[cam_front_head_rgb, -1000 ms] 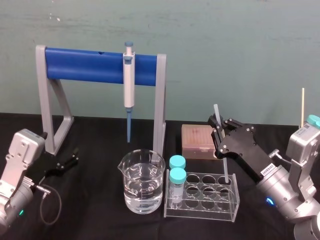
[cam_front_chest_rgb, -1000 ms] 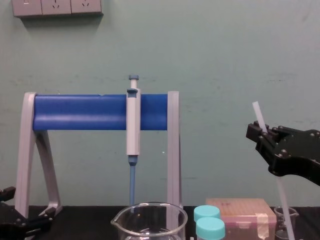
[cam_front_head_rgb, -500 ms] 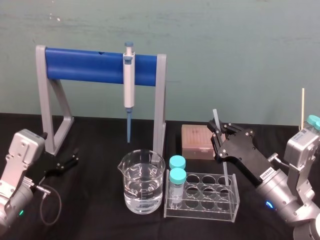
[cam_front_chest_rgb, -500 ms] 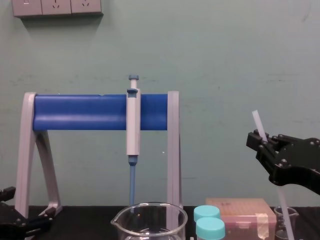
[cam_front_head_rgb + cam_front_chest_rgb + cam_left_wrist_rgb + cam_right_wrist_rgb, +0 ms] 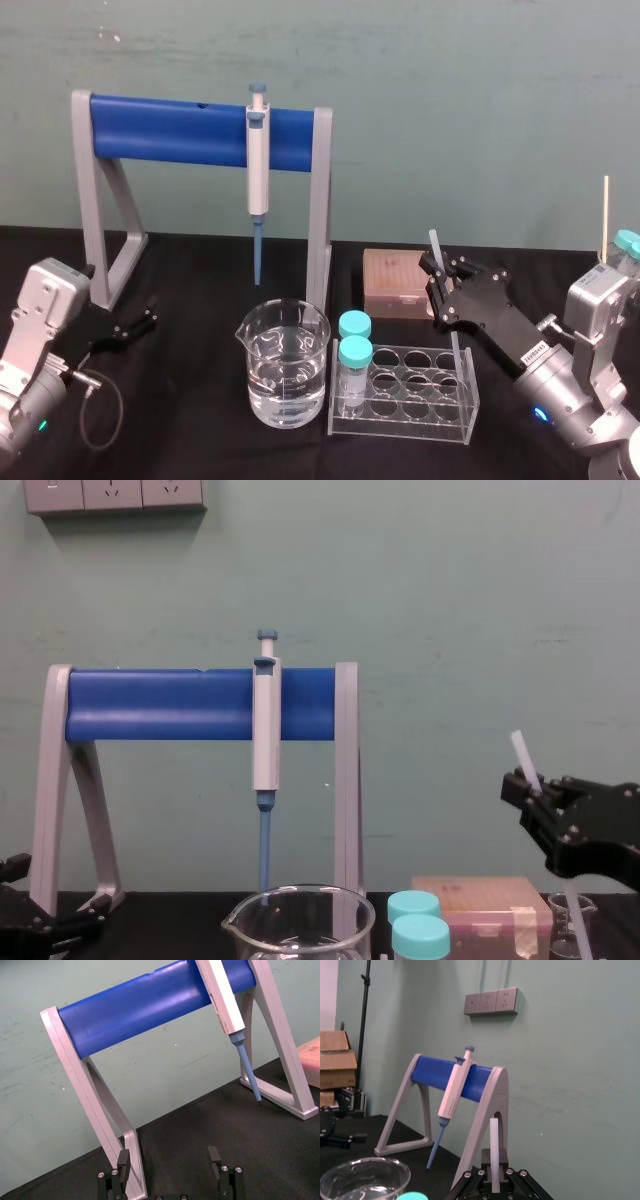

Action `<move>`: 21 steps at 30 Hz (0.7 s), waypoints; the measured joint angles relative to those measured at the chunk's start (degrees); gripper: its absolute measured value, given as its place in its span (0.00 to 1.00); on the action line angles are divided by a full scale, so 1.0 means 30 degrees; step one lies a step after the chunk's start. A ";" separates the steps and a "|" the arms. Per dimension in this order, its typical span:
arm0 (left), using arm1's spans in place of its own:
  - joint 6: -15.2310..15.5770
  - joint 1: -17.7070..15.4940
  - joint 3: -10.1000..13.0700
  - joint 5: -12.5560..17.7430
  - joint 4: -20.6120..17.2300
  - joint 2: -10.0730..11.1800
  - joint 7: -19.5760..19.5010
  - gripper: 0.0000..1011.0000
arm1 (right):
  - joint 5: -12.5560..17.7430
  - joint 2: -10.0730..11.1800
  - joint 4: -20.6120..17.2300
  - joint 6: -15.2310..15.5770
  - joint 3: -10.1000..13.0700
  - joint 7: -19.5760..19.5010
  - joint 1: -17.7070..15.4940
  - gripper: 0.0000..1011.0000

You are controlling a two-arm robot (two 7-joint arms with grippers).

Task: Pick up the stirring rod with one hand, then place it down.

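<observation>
Black tabletop [image 5: 200, 290]. We see right end effector [image 5: 438, 268] clamped on stirring rod [image 5: 435, 243], lower than before: place-down under way. Idle left end effector [image 5: 150, 313], jaws apart.

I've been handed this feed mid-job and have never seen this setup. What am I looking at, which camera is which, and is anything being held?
This is a two-armed robot at a black table. The head view looks down from above, the chest view looks across from lower down, and each wrist view rides on one arm. The right gripper is shut on the stirring rod, holding it nearly upright by the right end of the tube rack. The left gripper rests open at the left, near the pipette stand. A beaker of clear liquid sits in the middle.
</observation>
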 joint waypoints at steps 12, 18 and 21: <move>0.0000 0.0000 0.0000 0.0000 0.0000 0.0000 0.0000 0.99 | 0.0130 -0.0109 0.1108 -0.0218 -0.0230 0.0497 0.0518 0.07; -0.0001 0.0000 0.0001 0.0001 0.0000 -0.0001 0.0000 0.99 | 0.0191 -0.0164 0.1265 -0.0292 -0.0301 0.0580 0.0639 0.07; 0.0000 0.0000 0.0000 0.0001 0.0000 -0.0001 0.0000 0.99 | 0.0221 -0.0197 0.1294 -0.0312 -0.0313 0.0583 0.0699 0.07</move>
